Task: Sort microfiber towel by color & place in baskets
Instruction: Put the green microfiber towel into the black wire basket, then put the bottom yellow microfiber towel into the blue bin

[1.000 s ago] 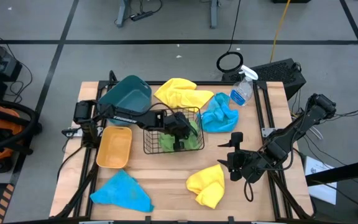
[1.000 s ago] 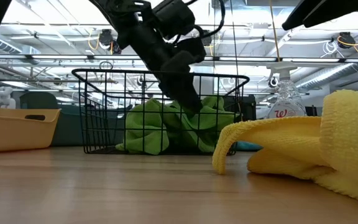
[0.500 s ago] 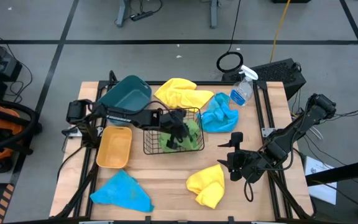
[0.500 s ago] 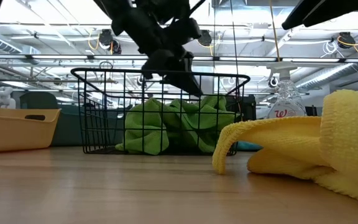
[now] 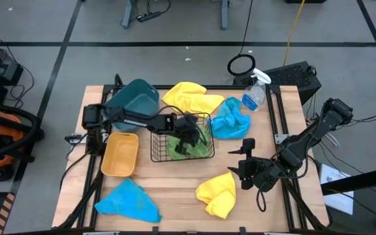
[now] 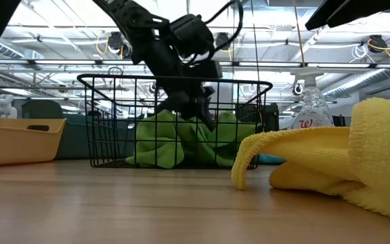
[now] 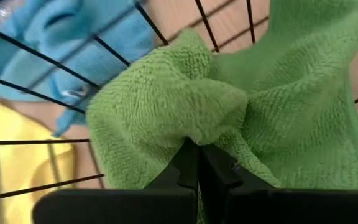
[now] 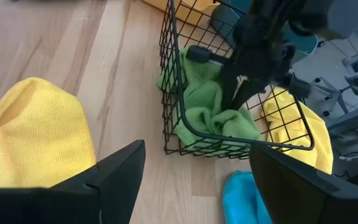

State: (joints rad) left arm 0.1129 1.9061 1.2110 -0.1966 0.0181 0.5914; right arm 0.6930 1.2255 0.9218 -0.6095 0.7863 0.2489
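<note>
My left gripper [image 7: 199, 163], fingers pinched together on a fold of soft, nubby green microfiber towel [image 7: 241, 99], sits down inside the black wire-grid basket [image 5: 164, 147] mid-table. Towel lies crumpled directly below and around the fingertips. Right gripper [image 5: 245, 159], spread apart, waits near the right edge.

You have a clear spray bottle [image 5: 254, 94] standing at the far right corner of your wooden bench [image 5: 175, 189].
</note>
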